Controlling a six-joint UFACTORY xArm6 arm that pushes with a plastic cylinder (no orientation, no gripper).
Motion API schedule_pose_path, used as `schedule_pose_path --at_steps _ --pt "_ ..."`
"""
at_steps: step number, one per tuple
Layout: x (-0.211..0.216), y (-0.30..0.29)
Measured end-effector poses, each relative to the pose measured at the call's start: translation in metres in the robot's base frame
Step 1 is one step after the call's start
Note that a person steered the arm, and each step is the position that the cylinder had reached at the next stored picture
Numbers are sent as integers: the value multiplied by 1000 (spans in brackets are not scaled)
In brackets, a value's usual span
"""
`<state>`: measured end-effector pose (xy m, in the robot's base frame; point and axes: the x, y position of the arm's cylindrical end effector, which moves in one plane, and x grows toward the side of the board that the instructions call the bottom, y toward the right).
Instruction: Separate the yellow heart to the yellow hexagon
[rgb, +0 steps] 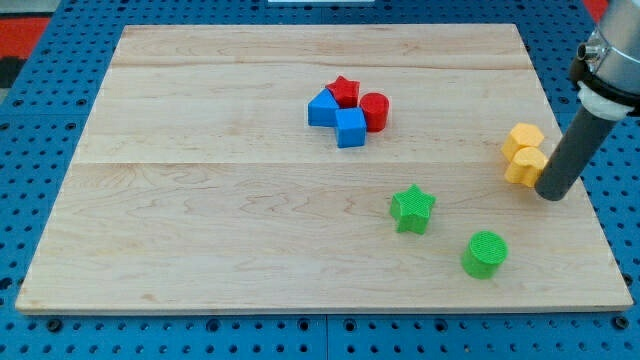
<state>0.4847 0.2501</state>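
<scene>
The yellow hexagon (523, 138) and the yellow heart (524, 166) sit touching each other near the board's right edge, the hexagon nearer the view's top. My tip (551, 193) stands just to the right of and slightly below the yellow heart, close to it or touching it.
A red star (343, 91), a red cylinder (374, 111), a blue block (322, 108) and a blue cube (351, 128) cluster at the upper middle. A green star (412, 208) and a green cylinder (485, 253) lie at the lower right. The wooden board (200, 200) ends just right of my tip.
</scene>
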Motion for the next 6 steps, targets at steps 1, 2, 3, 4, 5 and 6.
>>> schedule_pose_path --at_steps 1,2,3,4,5,6 --pt "-14 4" --pt "-27 4" --pt "-20 15" --pt "36 25" --pt "55 14" --pt "37 -12"
